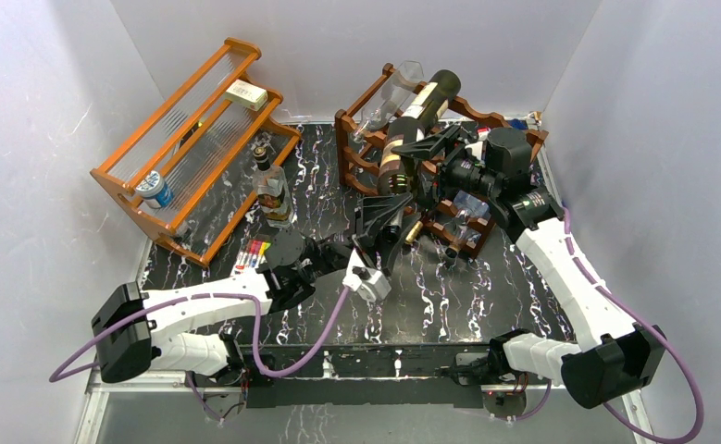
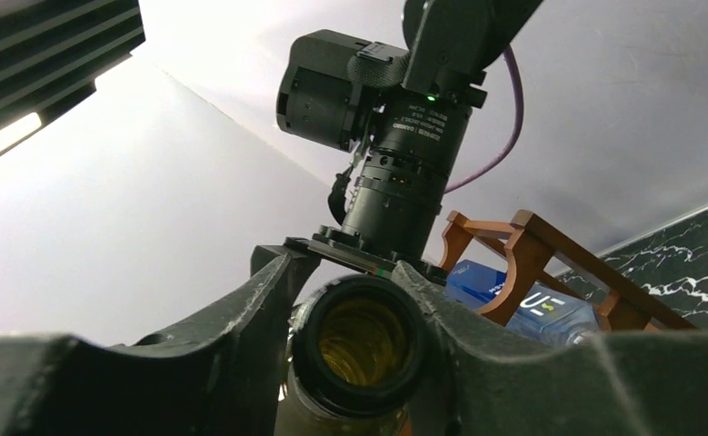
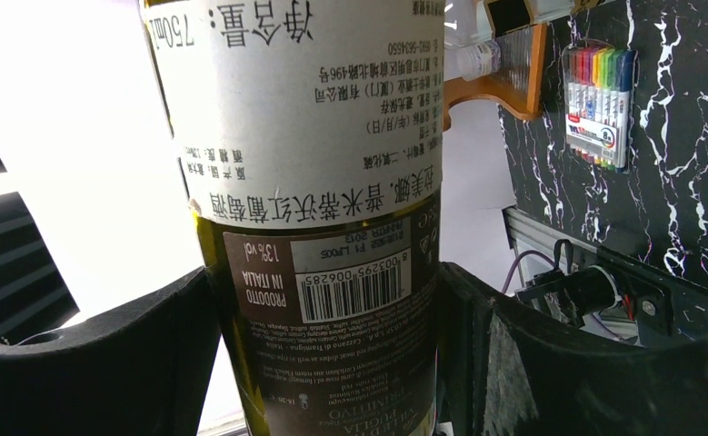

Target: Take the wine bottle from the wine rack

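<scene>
Markers [image 1: 253, 252] lie on the black marbled tabletop [image 1: 449, 287], then the left gripper [image 1: 389, 211] pinches the neck and the right gripper [image 3: 327, 363] clamps the body of the wine bottle [image 1: 421, 102], which is held in the air off the wine rack [image 1: 356, 153], orange shelf [image 1: 199, 139] leftward, white walls [image 1: 338, 46] behind.

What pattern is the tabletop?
The tabletop is black marble-patterned with white veins, clearest in the top external view.

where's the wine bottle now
Top view, right of centre at the back: the wine bottle is held in the air off the wine rack, the right pincer around its body, the left pincer at its mouth.
</scene>
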### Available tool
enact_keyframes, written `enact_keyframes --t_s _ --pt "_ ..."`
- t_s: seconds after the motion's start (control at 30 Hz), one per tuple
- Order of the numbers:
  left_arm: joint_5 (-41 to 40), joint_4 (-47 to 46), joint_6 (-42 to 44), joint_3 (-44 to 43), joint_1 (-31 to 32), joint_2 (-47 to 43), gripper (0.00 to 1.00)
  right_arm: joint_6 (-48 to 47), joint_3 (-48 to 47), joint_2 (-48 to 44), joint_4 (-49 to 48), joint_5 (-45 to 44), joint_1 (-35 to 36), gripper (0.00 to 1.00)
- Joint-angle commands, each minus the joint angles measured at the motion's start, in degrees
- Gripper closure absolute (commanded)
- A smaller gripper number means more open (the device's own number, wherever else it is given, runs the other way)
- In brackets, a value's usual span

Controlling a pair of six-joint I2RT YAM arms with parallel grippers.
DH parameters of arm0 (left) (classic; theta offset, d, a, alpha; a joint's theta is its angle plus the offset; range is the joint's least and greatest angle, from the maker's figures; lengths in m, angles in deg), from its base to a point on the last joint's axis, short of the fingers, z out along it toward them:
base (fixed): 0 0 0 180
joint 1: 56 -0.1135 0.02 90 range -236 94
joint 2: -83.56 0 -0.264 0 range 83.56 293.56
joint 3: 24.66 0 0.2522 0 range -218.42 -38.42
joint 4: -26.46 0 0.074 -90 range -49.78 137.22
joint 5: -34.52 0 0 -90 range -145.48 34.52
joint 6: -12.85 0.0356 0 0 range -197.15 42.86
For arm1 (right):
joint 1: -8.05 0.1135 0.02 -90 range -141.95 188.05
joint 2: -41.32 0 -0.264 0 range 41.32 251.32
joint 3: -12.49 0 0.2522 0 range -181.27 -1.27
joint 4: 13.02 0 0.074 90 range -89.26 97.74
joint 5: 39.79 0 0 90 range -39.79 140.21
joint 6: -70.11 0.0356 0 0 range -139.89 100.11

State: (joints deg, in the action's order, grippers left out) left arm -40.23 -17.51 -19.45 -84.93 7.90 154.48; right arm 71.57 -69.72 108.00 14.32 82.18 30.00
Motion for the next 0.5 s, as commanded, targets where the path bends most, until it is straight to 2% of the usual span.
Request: enact_keyframes --t_s 0.0,0.13,0.17,0.2,0.3,0.47 --pt "-1.11 -0.87 -1.19 -3.38 0.26 -1.05 0.62 1.46 -0.78 -3.03 -6.55 2.03 0.35 0.57" --pt "-2.5 2.71 -1.96 -3.92 0.26 -2.87 0.73 1.33 -0.02 -3.69 -7.06 1.51 0.34 0.56" --pt "-2.91 3.84 -2.34 -4.21 0.2 -3.25 0.82 1.44 0.29 -3.87 -7.34 1.26 0.31 0.55" --pt "-3.35 5.28 -2.94 -4.68 0.21 -3.73 1.0 1.44 0.59 -4.06 -7.42 0.99 0.31 0.53" --pt "-5.2 5.94 -5.98 -5.43 0.26 -4.57 1.0 1.28 1.17 -4.38 -7.88 0.21 0.37 0.43" --pt "-10.38 6.03 -12.97 -7.28 0.22 -5.38 1.0 -0.47 1.25 -4.43 -8.29 -0.62 0.31 0.11"
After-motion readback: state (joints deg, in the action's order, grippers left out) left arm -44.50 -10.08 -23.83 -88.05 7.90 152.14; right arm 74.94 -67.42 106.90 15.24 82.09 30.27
